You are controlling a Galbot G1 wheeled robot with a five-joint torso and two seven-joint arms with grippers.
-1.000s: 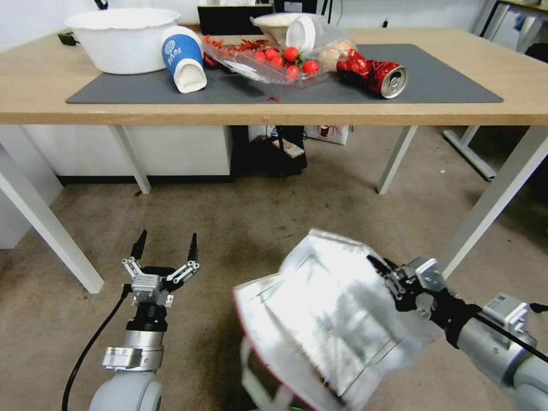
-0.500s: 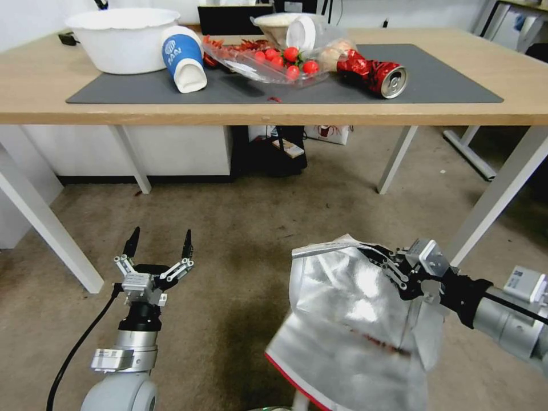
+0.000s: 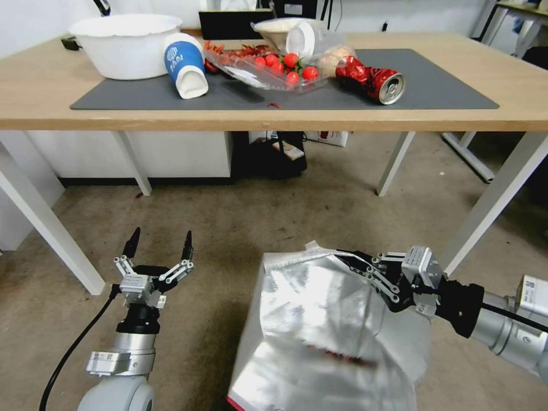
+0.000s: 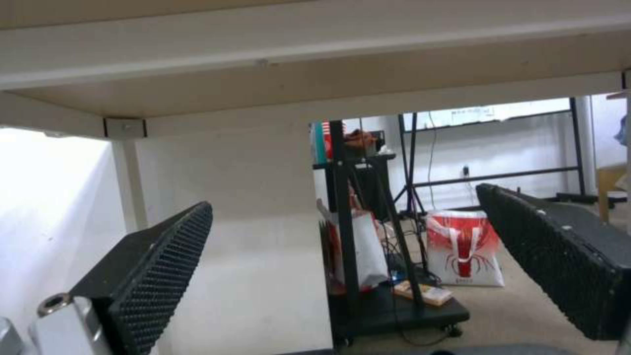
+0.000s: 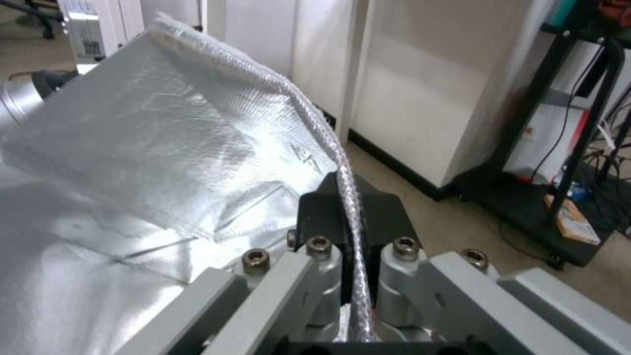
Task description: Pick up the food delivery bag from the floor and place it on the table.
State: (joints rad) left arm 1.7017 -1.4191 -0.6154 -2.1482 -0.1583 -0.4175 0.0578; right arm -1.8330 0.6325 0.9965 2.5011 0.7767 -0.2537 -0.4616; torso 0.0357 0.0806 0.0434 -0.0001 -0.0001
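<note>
The food delivery bag (image 3: 319, 331) hangs just left of the right end effector (image 3: 355, 264), above the floor (image 3: 274, 222). The left end effector (image 3: 160, 245) is further left, apart from it. The worktop (image 3: 342, 117) stands ahead of both, higher up.

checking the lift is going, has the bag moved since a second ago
Yes. The food delivery bag, pinched at its rim by the right gripper, has swung from tilted to more upright, its top edge shifting left.
</note>
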